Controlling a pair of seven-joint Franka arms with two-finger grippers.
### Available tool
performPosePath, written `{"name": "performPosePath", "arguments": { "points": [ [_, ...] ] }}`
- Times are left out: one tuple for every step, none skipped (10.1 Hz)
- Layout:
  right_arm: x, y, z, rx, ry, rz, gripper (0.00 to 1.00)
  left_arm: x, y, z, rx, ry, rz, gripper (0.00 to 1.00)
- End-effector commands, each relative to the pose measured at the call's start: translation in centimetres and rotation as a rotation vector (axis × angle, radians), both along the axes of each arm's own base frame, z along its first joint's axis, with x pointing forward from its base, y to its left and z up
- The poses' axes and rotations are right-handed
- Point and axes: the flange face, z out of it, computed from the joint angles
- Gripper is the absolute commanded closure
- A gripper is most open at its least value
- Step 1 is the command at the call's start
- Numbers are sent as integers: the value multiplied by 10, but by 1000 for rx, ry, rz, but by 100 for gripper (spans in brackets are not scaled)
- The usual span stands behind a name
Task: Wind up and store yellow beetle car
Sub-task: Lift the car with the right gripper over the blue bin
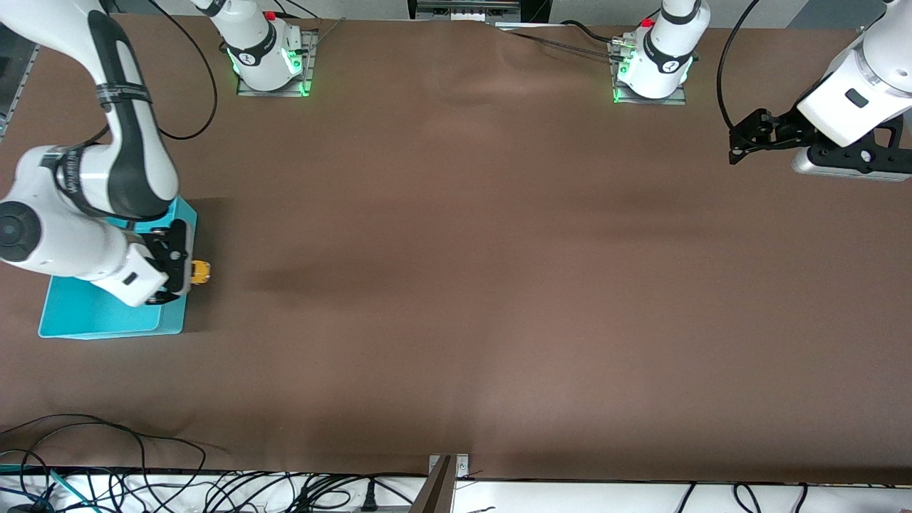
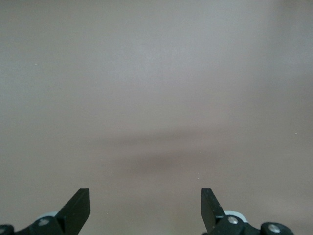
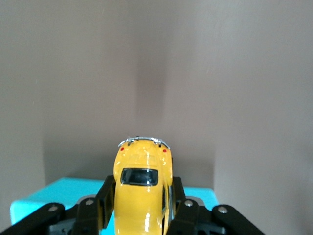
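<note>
Front view: we see the right gripper [image 1: 187, 272] over the turquoise bin's [image 1: 100, 313] edge, pinching the yellow beetle car [image 1: 201, 271]; the left gripper [image 1: 742, 141] waits above the table [image 1: 456, 285].

Left wrist view: its fingers [image 2: 78, 208] are spread.

Right wrist view: fingers [image 3: 106, 200] clamp the car [image 3: 142, 188] above the bin's rim [image 3: 63, 193].

Yellow beetle car [image 3: 142, 196]: tiny, rounded, dark windows, glossy. Held level w/ right pincer [image 3: 142, 205] fingers on both sides, above the bin's edge.
</note>
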Motion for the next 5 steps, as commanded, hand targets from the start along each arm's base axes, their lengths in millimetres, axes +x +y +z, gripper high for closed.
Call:
{"name": "performPosePath", "arguments": {
  "points": [
    [-9, -49, -3, -1, 41, 58, 100, 1, 0, 5, -25, -9, 7, 0],
    [-14, -63, -11, 4, 60, 82, 100, 1, 1, 5, -25, -7, 9, 0],
    [-20, -77, -18, 7, 79, 101, 100, 1, 1, 6, -25, -10, 9, 0],
    [-24, -90, -25, 4, 92, 117, 100, 1, -1, 5, -25, -9, 6, 0],
    [-29, -104, -36, -9, 104, 145, 100, 1, -1, 5, -25, -9, 7, 0]
  ]
}}
